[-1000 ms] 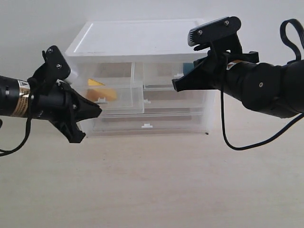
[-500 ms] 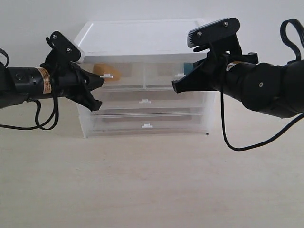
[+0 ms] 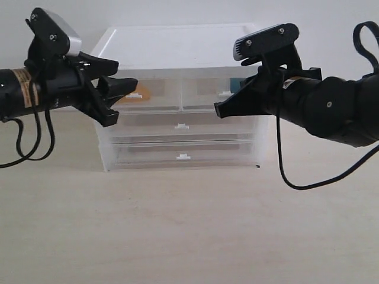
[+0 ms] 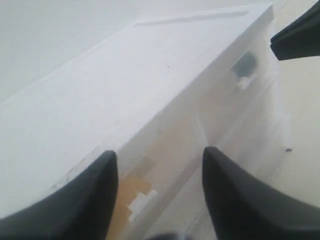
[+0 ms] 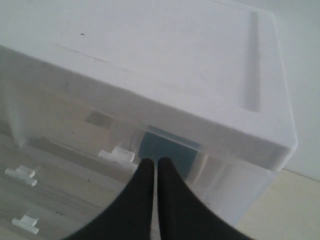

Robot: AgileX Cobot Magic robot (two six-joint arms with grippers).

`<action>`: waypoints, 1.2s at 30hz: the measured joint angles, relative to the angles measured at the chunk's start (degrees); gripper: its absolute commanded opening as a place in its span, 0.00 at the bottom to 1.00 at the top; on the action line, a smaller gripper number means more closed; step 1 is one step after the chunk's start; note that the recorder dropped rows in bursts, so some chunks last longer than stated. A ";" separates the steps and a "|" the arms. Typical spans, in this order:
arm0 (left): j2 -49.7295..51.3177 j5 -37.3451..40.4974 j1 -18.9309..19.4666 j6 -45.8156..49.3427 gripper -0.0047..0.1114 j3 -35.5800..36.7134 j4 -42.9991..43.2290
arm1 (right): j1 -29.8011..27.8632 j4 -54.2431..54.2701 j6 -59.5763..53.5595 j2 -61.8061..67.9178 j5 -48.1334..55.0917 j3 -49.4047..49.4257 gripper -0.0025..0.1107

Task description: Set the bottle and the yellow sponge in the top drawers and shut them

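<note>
In the exterior view I am holding my left end effector (image 3: 126, 72) open, its fingers spread apart, just in front of the upper left corner of the cabinet (image 3: 177, 44), which is standing on the worktop (image 3: 189, 236). My right end effector (image 3: 218, 109) is hanging closed, its fingers pressed together to a point and gripping nothing, in front of the right half of the cabinet. Both top drawers (image 3: 201, 92) are sitting pushed in, flush with the two wider drawers (image 3: 180, 139) below them. The yellow sponge (image 3: 141, 93) is showing as an orange patch through the front of the top drawer on that view's left, and the bottle (image 3: 235, 86) is showing as a teal patch in the other top drawer, partly hidden behind my right arm. In the left wrist view my two fingers are standing well apart above the cabinet's front edge, with the sponge glowing yellowish through the drawer front behind a white tab handle (image 4: 140, 202); the bottle is only a blurred grey-teal spot farther along. In the right wrist view my fingers are lying shut side by side, pointing at the teal label behind the translucent drawer front.
</note>
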 measured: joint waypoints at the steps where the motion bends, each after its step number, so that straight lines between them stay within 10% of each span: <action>1: -1.07 0.36 0.00 -0.09 0.43 1.06 -0.13 | 0.00 0.00 0.28 -0.75 0.00 0.34 0.02; 8: -11.07 1.46 0.00 -5.47 0.07 7.16 -2.35 | 0.00 -0.26 4.03 -7.72 -0.65 7.02 0.02; 19: -40.74 3.03 0.00 -6.72 0.07 21.64 -11.34 | 0.00 -3.64 12.85 -33.74 7.62 15.08 0.02; 36: -89.13 26.27 0.00 -12.22 0.07 32.51 -16.25 | 0.00 -2.98 15.78 -77.75 20.20 29.71 0.02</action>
